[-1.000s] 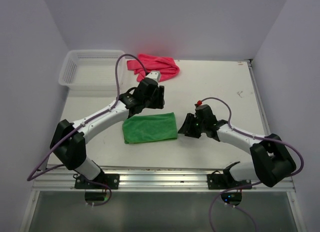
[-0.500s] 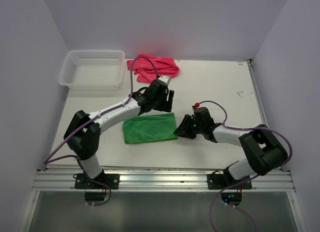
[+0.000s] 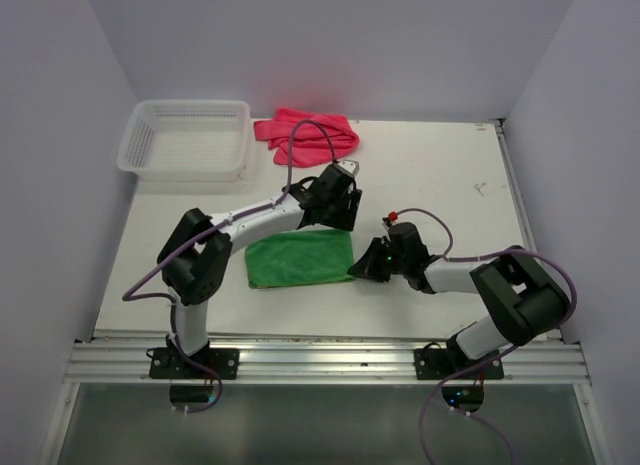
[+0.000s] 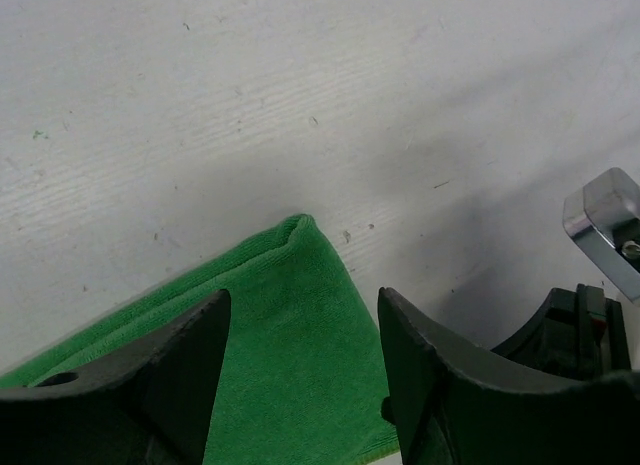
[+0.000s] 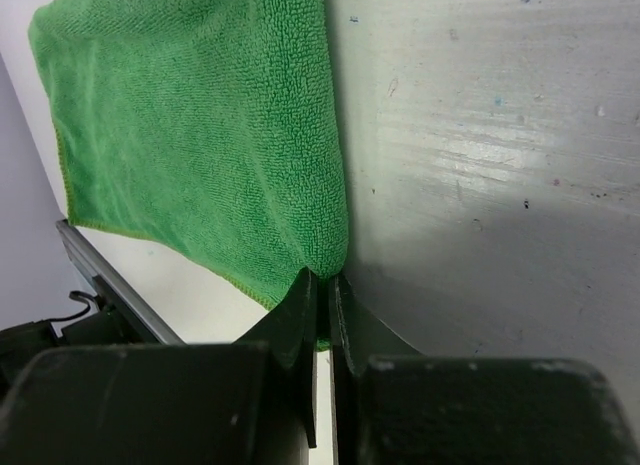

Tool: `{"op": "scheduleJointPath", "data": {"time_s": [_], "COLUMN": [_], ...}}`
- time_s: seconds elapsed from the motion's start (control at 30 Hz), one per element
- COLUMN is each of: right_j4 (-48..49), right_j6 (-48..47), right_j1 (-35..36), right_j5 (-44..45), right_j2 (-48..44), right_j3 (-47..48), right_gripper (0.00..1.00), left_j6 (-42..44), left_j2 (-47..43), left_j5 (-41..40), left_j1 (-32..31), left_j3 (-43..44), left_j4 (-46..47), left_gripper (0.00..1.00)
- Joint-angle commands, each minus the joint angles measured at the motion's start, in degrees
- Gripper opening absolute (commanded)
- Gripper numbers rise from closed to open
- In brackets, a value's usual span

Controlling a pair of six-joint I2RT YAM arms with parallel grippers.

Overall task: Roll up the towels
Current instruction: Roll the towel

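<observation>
Green towel (image 3: 298, 259) flat mid-worktop (image 3: 440, 175); right end effector (image 5: 322, 285) clenched on its near right corner, likely to start roll; left end effector (image 4: 300, 305) released, hovering over far right corner, probably for matching grip; pink towel (image 3: 310, 133) crumpled far, beside basket (image 3: 190, 104)

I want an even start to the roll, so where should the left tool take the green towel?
Its far right corner, coming straight down: the green towel lies flat, the open left tool hangs by that corner, and the right tool pinches the near right one.
</observation>
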Motion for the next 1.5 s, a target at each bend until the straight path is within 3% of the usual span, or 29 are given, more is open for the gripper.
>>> {"op": "scheduleJointPath", "data": {"time_s": [0.0, 0.27, 0.5, 0.83, 0.97, 1.17, 1.33, 1.47], "right_j4": [0.46, 2.05, 3.98, 4.07, 3.11, -3.74, -16.04, -22.99], "right_j6": [-2.37, -4.57, -4.39, -5.18, -5.36, -7.73, -10.54, -13.35], "right_j1": [0.5, 2.08, 2.61, 5.59, 6.56, 8.94, 10.26, 10.52], "right_j5": [3.25, 6.94, 8.08, 10.36, 12.21, 18.62, 25.38, 28.91], "right_j2": [1.81, 3.57, 2.78, 1.9, 0.76, -3.54, -8.9, -14.26], "right_j3": [-2.36, -2.89, -4.64, -4.65, -4.99, -4.12, -1.22, 1.41], "right_gripper": [0.0, 0.0, 0.0, 0.0, 0.0, 0.0, 0.0, 0.0], "left_j6": [-1.12, -1.57, -2.35, -3.32, -3.94, -3.94, -5.25, -5.43], "left_j2": [2.58, 8.21, 11.46, 13.48, 15.24, 14.2, 10.42, 4.89], "left_j5": [1.47, -1.42, -7.84, -8.11, -6.87, -8.37, -8.28, -6.45], "left_j1": [-0.86, -3.67, -3.94, -3.94, -4.03, -3.68, -2.98, -2.62], "left_j3": [3.04, 8.75, 10.42, 10.95, 10.6, 10.07, 8.76, 3.14], "left_j4": [-1.27, -4.87, -8.92, -5.59, -5.49, -6.37, -3.65, 6.69], "left_gripper": [0.64, 0.61, 0.46, 0.42, 0.27, 0.09, 0.09, 0.09]}}
